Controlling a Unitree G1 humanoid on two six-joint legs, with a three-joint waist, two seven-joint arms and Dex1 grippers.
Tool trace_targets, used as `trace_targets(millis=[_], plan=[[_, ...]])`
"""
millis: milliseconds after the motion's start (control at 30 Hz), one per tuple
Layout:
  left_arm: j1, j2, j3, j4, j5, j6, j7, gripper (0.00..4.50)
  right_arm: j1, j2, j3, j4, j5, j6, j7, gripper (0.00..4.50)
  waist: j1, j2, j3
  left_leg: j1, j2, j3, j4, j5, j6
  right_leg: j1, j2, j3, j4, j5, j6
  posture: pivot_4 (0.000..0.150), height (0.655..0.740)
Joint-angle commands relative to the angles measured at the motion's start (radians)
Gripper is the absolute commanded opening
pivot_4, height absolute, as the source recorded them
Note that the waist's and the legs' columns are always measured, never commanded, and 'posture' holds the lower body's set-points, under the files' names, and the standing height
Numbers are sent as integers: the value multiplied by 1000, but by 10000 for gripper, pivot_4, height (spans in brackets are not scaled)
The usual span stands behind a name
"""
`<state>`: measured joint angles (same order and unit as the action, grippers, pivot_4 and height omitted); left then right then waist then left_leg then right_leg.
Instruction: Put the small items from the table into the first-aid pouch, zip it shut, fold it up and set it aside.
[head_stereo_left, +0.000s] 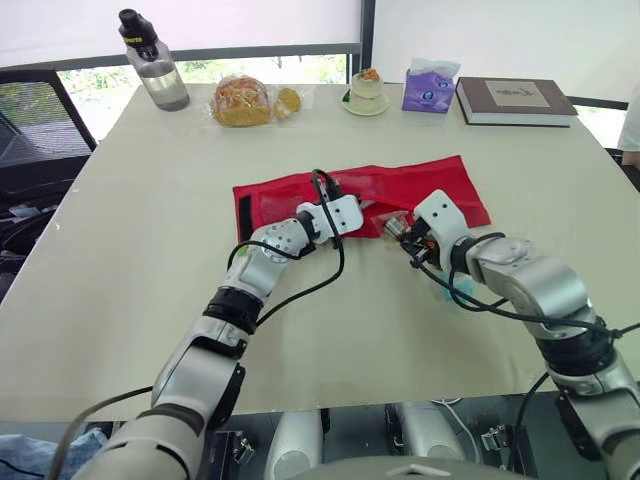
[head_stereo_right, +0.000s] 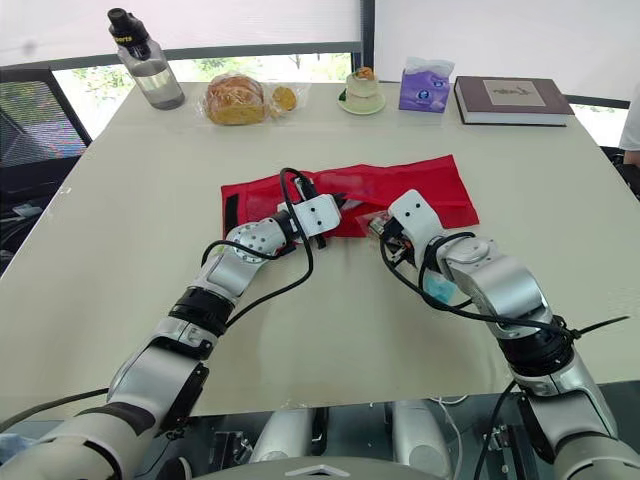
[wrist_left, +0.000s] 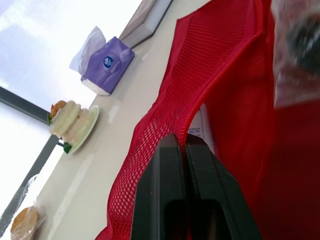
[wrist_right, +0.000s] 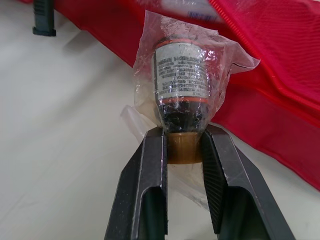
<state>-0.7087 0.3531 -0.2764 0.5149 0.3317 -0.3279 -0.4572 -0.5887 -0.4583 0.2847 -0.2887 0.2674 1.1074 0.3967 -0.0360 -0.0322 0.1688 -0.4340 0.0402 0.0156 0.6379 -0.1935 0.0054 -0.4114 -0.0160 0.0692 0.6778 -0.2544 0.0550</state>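
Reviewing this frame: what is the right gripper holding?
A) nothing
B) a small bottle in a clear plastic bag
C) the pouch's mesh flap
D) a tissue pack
B: the right gripper is shut on the small bottle in its clear bag, by the red pouch; the left gripper pinches the mesh flap.

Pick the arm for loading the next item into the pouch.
Right. The right pincer is shut on the bagged bottle, beside the red pouch. The left pincer is shut on the mesh edge, apparently holding the pocket open.
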Motion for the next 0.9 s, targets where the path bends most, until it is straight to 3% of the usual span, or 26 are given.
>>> trace_targets(millis=[33,333,467,567,633,667,833,900], plan=[[11,-12,2,-93,-19,13,-10,0,-59,19,18,50,-25,-31,16,4221,-2,0,0,0,0,0,0,0,0,0,0,0,0,0,0,1500,7400],[58,-21,-5,-163,-31,36,-43,0,-165,141,16,271,-76,-126,6,4221,-4,0,0,0,0,0,0,0,0,0,0,0,0,0,0,1500,7400],[63,-22,-5,-170,-35,39,-51,0,-168,109,90,371,-191,-362,31,4221,-2,0,0,0,0,0,0,0,0,0,0,0,0,0,0,1500,7400],[69,-20,-7,-170,-37,36,-56,0,-161,96,111,409,-233,-418,43,4221,-3,0,0,0,0,0,0,0,0,0,0,0,0,0,0,1500,7400],[70,-19,-7,-167,-37,34,-57,0,-157,110,89,421,-238,-438,35,14295,-4,0,0,0,0,0,0,0,0,0,0,0,0,0,0,1500,7400],[71,-19,-7,-165,-37,34,-58,0,-153,114,77,423,-244,-445,25,16602,-5,0,0,0,0,0,0,0,0,0,0,0,0,0,0,1500,7400],[73,-21,0,-153,-43,39,-60,0,-113,109,39,335,-221,-385,59,41673,-4,0,0,0,0,0,0,0,0,0,0,0,0,0,0,1500,7400],[72,-22,7,-146,-50,44,-58,0,-92,101,22,276,-207,-344,72,41673,-3,0,0,0,0,0,0,0,0,0,0,0,0,0,0,1500,7400]])
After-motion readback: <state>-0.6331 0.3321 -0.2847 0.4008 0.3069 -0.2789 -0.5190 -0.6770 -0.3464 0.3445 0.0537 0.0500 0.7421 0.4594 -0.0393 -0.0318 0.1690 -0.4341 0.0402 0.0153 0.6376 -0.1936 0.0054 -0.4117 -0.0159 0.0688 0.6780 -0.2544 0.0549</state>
